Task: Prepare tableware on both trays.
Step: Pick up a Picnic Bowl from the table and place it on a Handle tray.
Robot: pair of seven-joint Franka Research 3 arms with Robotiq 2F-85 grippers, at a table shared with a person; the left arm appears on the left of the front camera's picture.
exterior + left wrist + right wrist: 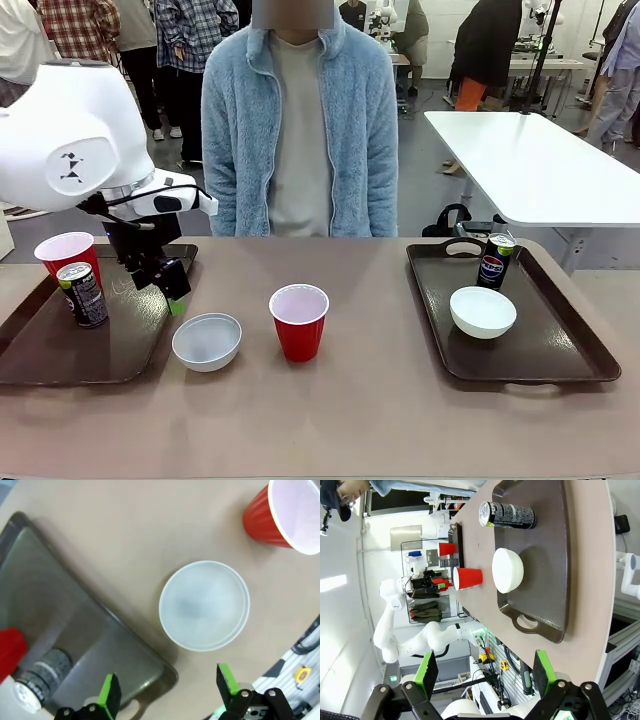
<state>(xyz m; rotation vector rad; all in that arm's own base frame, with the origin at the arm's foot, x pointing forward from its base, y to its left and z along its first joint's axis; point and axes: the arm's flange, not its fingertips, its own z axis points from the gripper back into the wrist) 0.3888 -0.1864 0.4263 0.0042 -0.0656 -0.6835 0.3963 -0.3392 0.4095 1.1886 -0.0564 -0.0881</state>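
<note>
Loose bowl sat upright on bare desk, just beside the near right corner of the left tray, not touching the rim. From the left wrist view only a thin strip of desk showed between the bowl's edge and that corner. Loose cup stood upright near the bowl on the side away from the tray, clear gap between the two.

Left tray: red cup and can stood close together at its left end, and the floor towards the bowl was bare. Right tray: Pepsi can stood near the middle of the far edge by the handle cut-out, white bowl just in front of it, and the right half of the floor was open. A wide stretch of bare desk lay between the loose cup and the right tray.

Left fingers were spread wide and empty above the left tray's right edge, with the loose bowl ahead, lined up with the gap between them. Right fingers were also spread wide and empty, off the near end of the right tray.

A person stood at the desk's far edge, mid-desk.
</note>
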